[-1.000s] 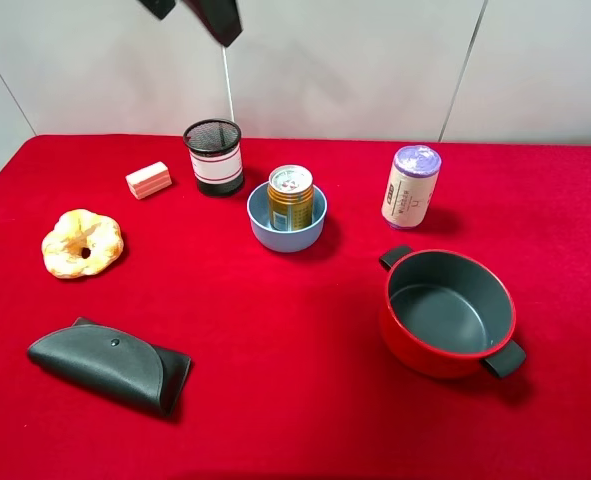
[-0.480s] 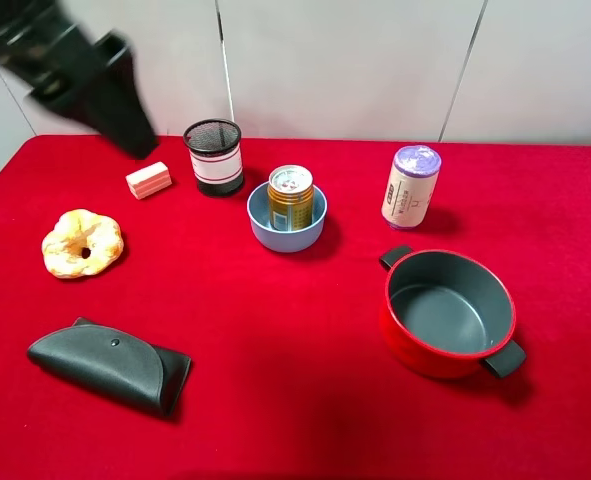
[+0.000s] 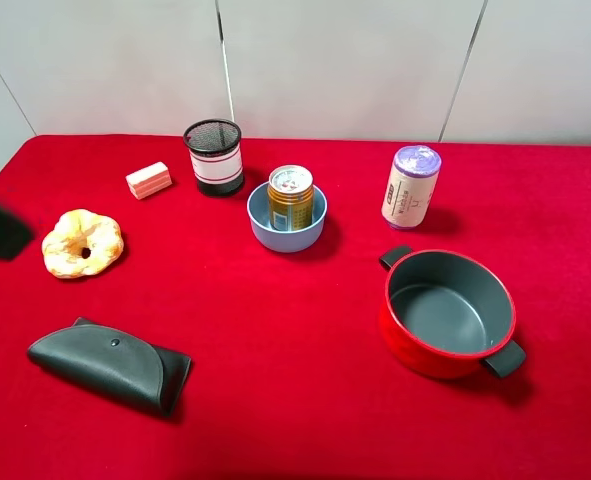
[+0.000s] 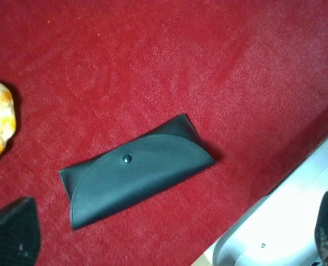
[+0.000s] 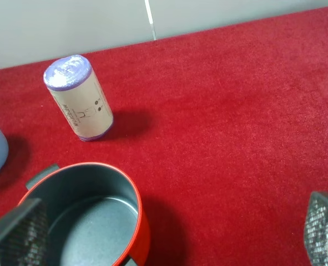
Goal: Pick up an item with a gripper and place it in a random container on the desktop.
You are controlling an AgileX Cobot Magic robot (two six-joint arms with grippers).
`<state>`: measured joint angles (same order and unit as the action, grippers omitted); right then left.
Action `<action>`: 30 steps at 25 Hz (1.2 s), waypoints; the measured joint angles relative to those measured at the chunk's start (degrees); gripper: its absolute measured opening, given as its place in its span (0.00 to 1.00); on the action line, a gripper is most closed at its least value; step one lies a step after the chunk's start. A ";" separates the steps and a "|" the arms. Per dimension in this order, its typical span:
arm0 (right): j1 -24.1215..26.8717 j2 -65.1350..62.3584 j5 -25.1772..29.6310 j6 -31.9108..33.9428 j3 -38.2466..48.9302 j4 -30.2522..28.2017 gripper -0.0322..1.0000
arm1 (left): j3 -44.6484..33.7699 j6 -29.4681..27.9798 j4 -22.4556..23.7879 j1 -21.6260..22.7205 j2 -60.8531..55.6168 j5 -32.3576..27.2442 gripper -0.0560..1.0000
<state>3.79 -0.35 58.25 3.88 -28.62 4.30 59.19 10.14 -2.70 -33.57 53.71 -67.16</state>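
The can [image 3: 290,197] stands upright in the blue bowl [image 3: 287,237], well away from both my grippers. My left gripper [image 4: 169,235] hangs with jaws spread wide and empty, one tip at each lower corner of my left wrist view; the black case [image 4: 133,170] lies on the red cloth between them. My right gripper [image 5: 172,230] is likewise released, with the red pot [image 5: 89,216] beside one fingertip and the white roll [image 5: 77,98] farther out.

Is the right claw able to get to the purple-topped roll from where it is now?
Probably yes. The right claw is open, and the roll stands upright with bare red cloth around it. The red pot sits below the claw, nearer than the roll, so the claw would likely have to pass over it.
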 joint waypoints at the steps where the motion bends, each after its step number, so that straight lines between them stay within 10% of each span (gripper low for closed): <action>1: 0.00 0.00 0.00 0.00 0.00 0.00 0.70 | -1.21 0.00 0.00 0.00 -1.78 0.00 0.99; 8: 0.00 0.00 0.06 0.00 0.00 0.03 0.70 | -10.22 -4.39 -0.11 1.90 -17.45 -0.06 0.99; 30: 0.00 0.00 0.00 0.00 0.00 0.03 0.70 | -30.88 -0.52 -0.51 32.04 -51.09 5.84 0.99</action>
<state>3.79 -0.35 58.25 3.88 -28.62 4.33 28.31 9.62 -3.21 -1.53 2.62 -61.32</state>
